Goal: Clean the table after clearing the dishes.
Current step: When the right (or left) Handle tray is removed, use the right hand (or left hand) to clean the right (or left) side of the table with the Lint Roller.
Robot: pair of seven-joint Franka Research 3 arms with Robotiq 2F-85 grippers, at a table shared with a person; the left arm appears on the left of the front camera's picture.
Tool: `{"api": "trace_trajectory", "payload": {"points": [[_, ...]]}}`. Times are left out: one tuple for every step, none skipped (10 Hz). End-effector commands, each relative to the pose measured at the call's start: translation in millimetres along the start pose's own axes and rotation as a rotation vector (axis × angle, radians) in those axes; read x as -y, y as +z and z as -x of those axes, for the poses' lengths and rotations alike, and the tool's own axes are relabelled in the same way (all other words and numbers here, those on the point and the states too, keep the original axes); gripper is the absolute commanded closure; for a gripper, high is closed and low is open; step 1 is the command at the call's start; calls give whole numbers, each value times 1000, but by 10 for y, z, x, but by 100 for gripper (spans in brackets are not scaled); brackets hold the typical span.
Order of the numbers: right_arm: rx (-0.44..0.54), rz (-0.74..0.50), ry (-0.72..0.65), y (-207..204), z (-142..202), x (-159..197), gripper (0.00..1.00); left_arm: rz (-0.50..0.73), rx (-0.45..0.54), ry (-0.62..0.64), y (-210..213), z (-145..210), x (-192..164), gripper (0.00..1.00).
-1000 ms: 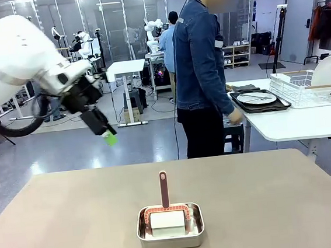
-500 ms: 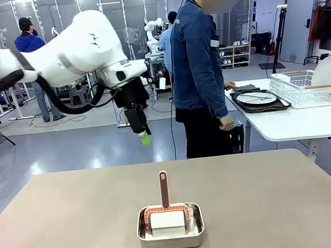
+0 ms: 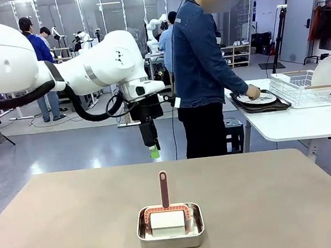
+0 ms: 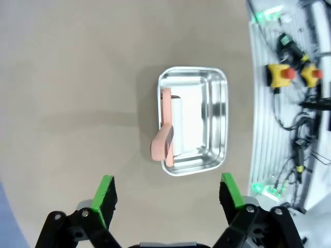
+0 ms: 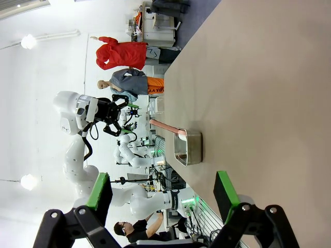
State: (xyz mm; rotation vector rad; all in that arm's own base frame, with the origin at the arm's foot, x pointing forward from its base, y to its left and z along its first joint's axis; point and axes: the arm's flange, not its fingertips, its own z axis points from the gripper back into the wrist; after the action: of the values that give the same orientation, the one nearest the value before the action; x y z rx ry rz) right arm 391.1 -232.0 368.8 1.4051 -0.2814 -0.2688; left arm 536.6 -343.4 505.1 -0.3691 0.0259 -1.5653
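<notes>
The tan worktop [image 3: 75, 226] has no dishes on it. A shiny steel pan [image 3: 170, 226] sits at 6 o'clock from its middle, near the robot's edge. In the pan lies a wiper with a white pad [image 3: 167, 220] and a reddish handle [image 3: 163, 188] that stands upright. A white plate [image 3: 265, 98] with cutlery lies on a dark tray [image 3: 269, 107] on a white side table [image 3: 294, 124] at 2 o'clock, well apart, and a person's hand [image 3: 252, 94] is on it. The left claw [image 3: 154, 151] hangs in the air at 12 o'clock from the handle, pointing down, its fingers spread wide and empty. The right claw [image 5: 161, 186] is also spread wide and holds nothing, low over bare worktop with the pan ahead of it. The wiper is probably light, with a stiff, narrow handle and a soft pad. The handle's middle looks like the place to pinch, with the green pads on its two broad faces. The pan is smooth and likely light, so it may slide or lift along with the wiper if the pad sits tight against its walls. The worktop is hard and matte, so a flat, even press should wipe it well.
</notes>
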Motion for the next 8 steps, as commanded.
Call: {"api": "trace_trajectory", "payload": {"points": [[-2,-8,15,6,18,-25,0,23,-9,-15,-176,-20,27,0],[-2,-8,15,6,18,-25,0,35,-18,-51,-290,-42,47,0],[-2,-8,15,6,18,-25,0,39,-25,-70,-395,-58,63,0],[-2,-8,15,6,18,-25,0,58,-30,-62,-501,-57,56,0],[-2,-8,15,6,18,-25,0,66,-69,-42,-627,-45,29,0],[-2,-8,15,6,18,-25,0,75,-65,-49,-690,-38,35,0],[-2,-8,15,6,18,-25,0,87,-60,-51,-737,-27,45,0],[-2,-8,15,6,18,-25,0,113,-48,-56,-796,-14,54,0]]}}
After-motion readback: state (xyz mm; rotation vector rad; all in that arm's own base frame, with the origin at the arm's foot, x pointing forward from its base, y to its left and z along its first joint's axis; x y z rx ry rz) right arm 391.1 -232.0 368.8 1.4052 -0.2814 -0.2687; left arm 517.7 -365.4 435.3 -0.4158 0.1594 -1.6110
